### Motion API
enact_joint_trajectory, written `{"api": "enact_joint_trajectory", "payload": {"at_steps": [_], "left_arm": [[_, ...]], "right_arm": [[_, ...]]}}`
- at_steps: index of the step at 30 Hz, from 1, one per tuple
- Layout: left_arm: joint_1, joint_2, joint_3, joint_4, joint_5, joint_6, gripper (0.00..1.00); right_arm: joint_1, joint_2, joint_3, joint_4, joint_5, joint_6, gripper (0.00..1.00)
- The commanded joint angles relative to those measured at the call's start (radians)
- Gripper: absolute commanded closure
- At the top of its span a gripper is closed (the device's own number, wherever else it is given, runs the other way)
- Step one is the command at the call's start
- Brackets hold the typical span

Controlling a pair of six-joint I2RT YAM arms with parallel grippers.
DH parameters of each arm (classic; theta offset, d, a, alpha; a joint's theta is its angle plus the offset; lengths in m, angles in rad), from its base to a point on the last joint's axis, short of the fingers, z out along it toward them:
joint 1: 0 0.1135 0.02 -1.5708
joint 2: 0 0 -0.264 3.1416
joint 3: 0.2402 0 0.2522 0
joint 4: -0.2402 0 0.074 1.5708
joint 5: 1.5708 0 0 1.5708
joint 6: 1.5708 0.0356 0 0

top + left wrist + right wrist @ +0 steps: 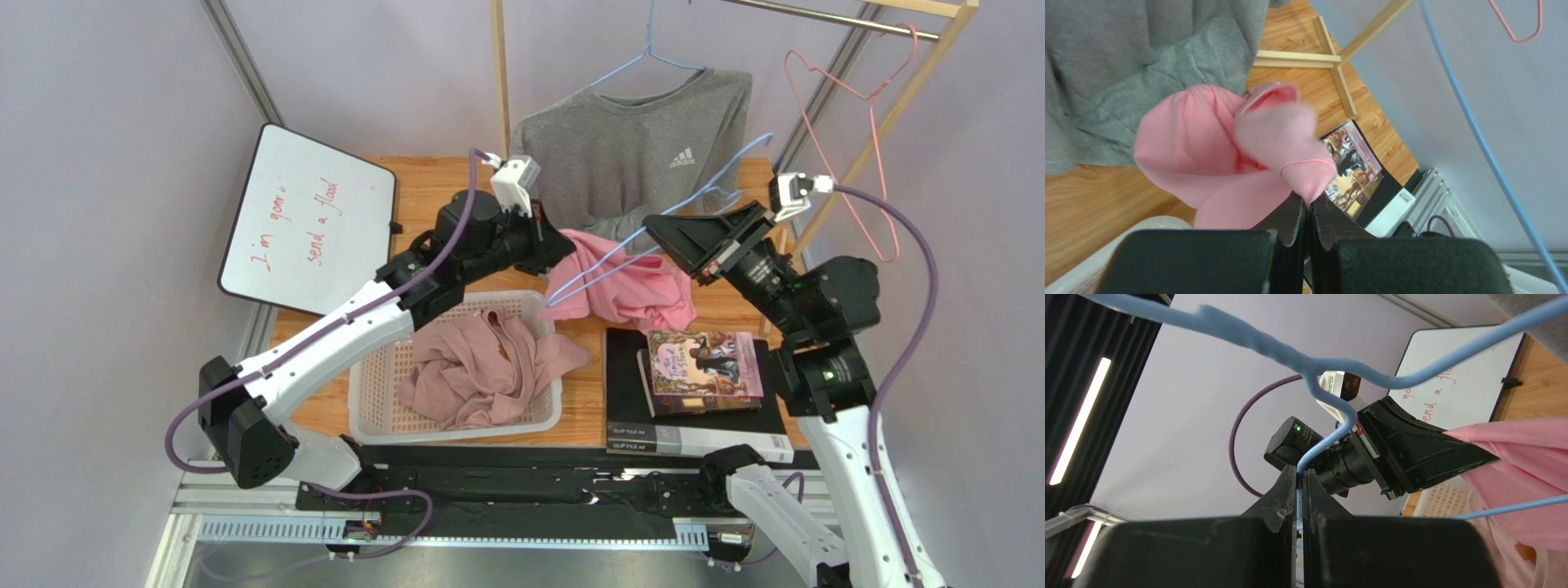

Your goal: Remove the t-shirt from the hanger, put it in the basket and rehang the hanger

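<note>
A pink t-shirt point(626, 288) hangs bunched, off the light blue wire hanger point(705, 194), above the middle of the wooden table. My left gripper point(567, 245) is shut on a fold of the t-shirt; in the left wrist view the pink cloth point(1211, 153) is pinched between the closed jaws point(1309, 205). My right gripper point(656, 227) is shut on the hanger's wire, which runs between its closed jaws point(1300, 474) up to the hook bend point(1321, 395). The t-shirt point(1524, 453) hangs from the left gripper alone.
A grey sweatshirt point(638, 141) hangs on another blue hanger at the back rail, next to a bare pink hanger point(859, 110). A white basket point(380, 404) holds pink clothes. Stacked books point(699, 368) lie at the front right. A whiteboard point(307, 221) leans at the left.
</note>
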Motion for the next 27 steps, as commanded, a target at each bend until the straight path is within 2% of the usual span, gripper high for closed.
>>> {"api": "enact_joint_trajectory", "payload": {"at_steps": [1,6,18,20,27], "left_arm": [[0.07,-0.096,0.119,-0.046,0.038,0.046,1.0],[0.094,-0.176,0.326,-0.246,-0.026,0.212,1.0],[0.094,-0.389,0.734,-0.623,-0.242,0.441,1.0],[0.094,-0.409,0.764,-0.654,-0.264,0.461,1.0],[0.094,-0.505,0.705,-0.692,-0.359,0.49,1.0]], "right_arm": [[0.004,-0.1,0.136,-0.221,0.159,-0.275,1.0],[0.004,-0.148,0.15,-0.295,0.263,-0.37,1.0],[0.004,-0.045,0.047,-0.143,0.171,-0.328,1.0],[0.004,-0.035,0.041,-0.126,0.168,-0.326,1.0],[0.004,-0.024,0.038,-0.115,0.16,-0.332,1.0]]}}
